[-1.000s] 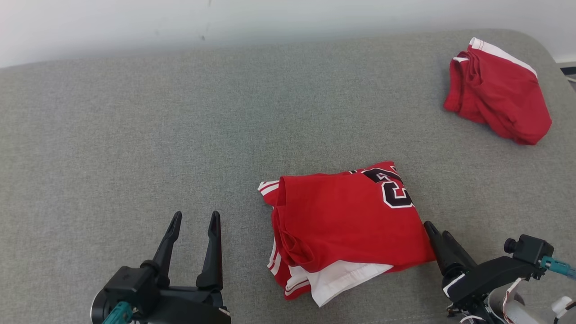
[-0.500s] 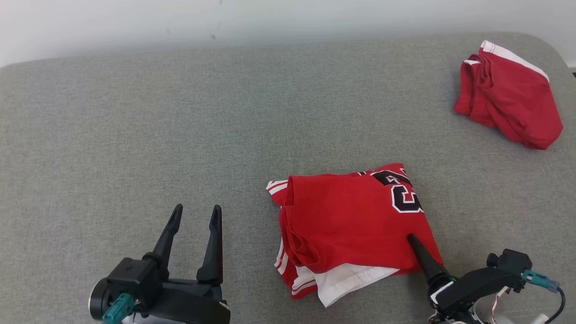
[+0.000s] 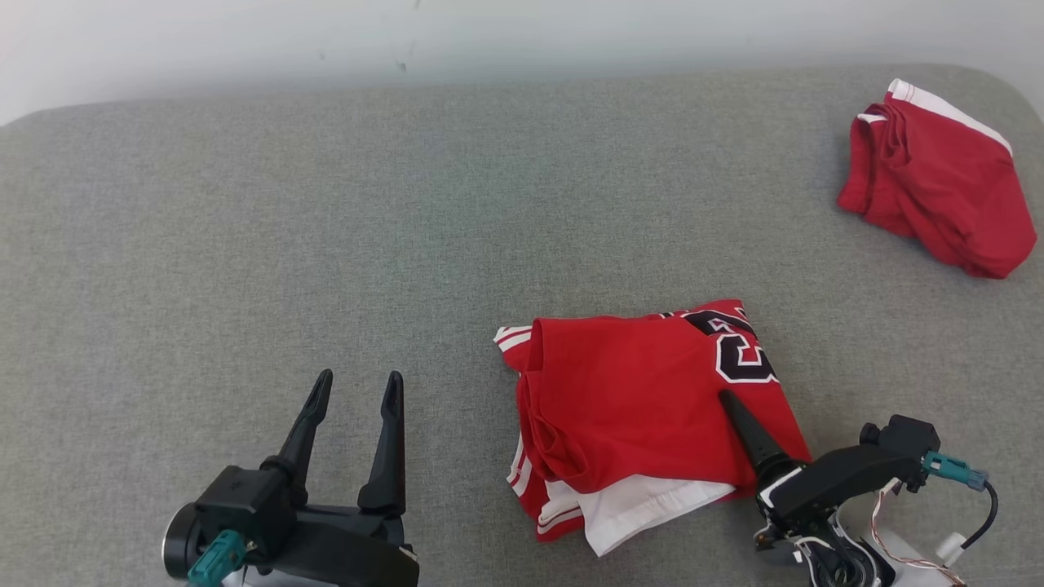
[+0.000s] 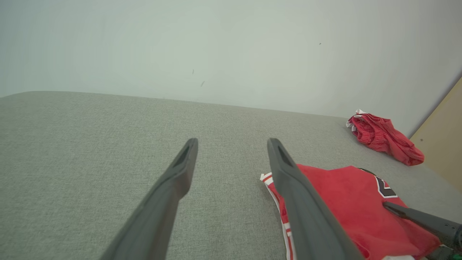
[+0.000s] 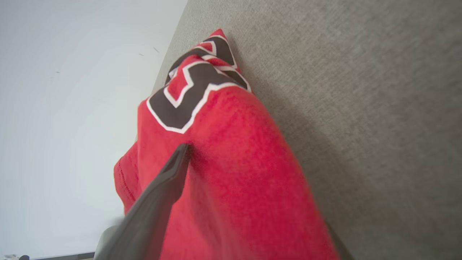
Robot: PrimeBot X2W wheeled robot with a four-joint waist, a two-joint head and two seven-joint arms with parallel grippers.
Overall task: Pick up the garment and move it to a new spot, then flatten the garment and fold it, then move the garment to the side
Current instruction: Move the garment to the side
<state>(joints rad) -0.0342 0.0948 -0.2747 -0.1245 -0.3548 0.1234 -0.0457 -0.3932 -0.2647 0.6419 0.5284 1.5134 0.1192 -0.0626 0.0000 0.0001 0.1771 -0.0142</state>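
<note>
A folded red sports shirt [image 3: 644, 399] with a big black number [image 3: 738, 350] edged in white lies on the wide grey cloth-covered top [image 3: 326, 204]. It sits near the front edge, a bit to the robot's right of the middle. White stripes peek out at its left side, and a white layer [image 3: 644, 505] sticks out from under the red at the front.

The right gripper [image 3: 734, 403] has come in low from the front right corner of the shirt. One long dark finger [image 5: 166, 187] lies flat on top of the red cloth, pointing toward the number. The other finger is tucked under the shirt's edge, and only a thin dark bit of it shows in the right wrist view. The two fingers stand wide apart with the thick fold of cloth between them, not pinched.

The left gripper [image 3: 359, 379] rests low over the grey top, off to the left of the shirt and not touching it. Its fingers are spread wide and hold nothing.

Far away at the back right corner sits a second red garment with a white band [image 3: 930, 187], bunched in a soft heap. A plain white wall [image 3: 245, 33] stands behind the grey top.
</note>
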